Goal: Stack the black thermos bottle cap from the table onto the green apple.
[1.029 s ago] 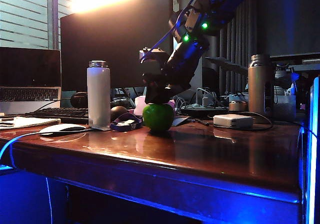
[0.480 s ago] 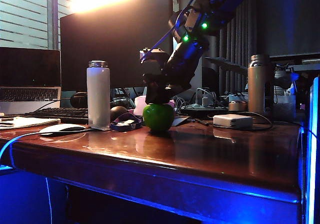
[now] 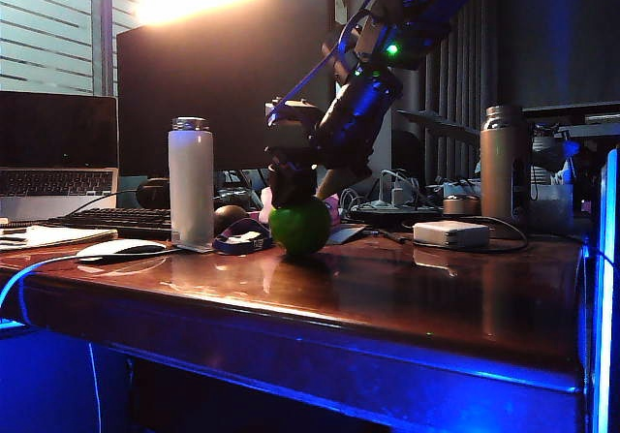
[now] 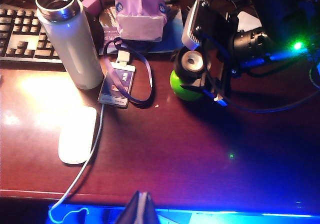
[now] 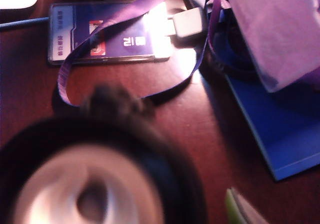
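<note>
Item: short black cylindrical thermos cap (image 4: 192, 63) seated on shiny green apple (image 4: 186, 87), apparently balanced; my right gripper (image 3: 291, 176) spread around it, left gripper (image 4: 141, 207) unreadable; retreat remains.

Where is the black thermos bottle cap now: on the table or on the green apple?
On the green apple. The black thermos bottle cap sits on top, tan face up, with the right gripper around it.

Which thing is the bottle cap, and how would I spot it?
Find the tall white bottle on the brown table, then the green apple beside it. The black thermos bottle cap sits on that apple: squat, black, with a pale round face, unlike anything nearby.
</note>
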You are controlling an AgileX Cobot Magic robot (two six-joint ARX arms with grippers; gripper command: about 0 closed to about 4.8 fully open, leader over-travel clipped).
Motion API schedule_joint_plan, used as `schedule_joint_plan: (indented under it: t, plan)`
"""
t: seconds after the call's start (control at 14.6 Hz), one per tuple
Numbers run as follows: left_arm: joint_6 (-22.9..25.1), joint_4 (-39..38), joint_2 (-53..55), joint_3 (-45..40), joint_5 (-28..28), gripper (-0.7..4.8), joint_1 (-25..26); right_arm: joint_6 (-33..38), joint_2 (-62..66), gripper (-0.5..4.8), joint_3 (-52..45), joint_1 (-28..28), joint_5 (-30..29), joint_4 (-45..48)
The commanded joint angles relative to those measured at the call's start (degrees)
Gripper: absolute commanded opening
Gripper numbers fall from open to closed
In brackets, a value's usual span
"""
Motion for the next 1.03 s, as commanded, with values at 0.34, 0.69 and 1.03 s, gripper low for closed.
schedule_joint_plan:
  t: [0.34, 0.69, 1.03]
  plan:
    - [0.07, 0.44, -0.17, 0.17, 0.17, -0.04, 0.00, -1.44, -1.68, 4.79, -0.22, -0.22, 1.16, -0.35]
    - [0.09, 0.42, -0.17, 0.17, -0.04, -0.04, 0.00, -1.40, -3.37, 4.79, -0.22, -0.15, -0.15, 0.72]
    - [0.07, 0.52, -0.17, 0.17, -0.02, -0.04, 0.00, -1.88, -4.28, 4.79, -0.22, 2.36, -5.66, 2.12]
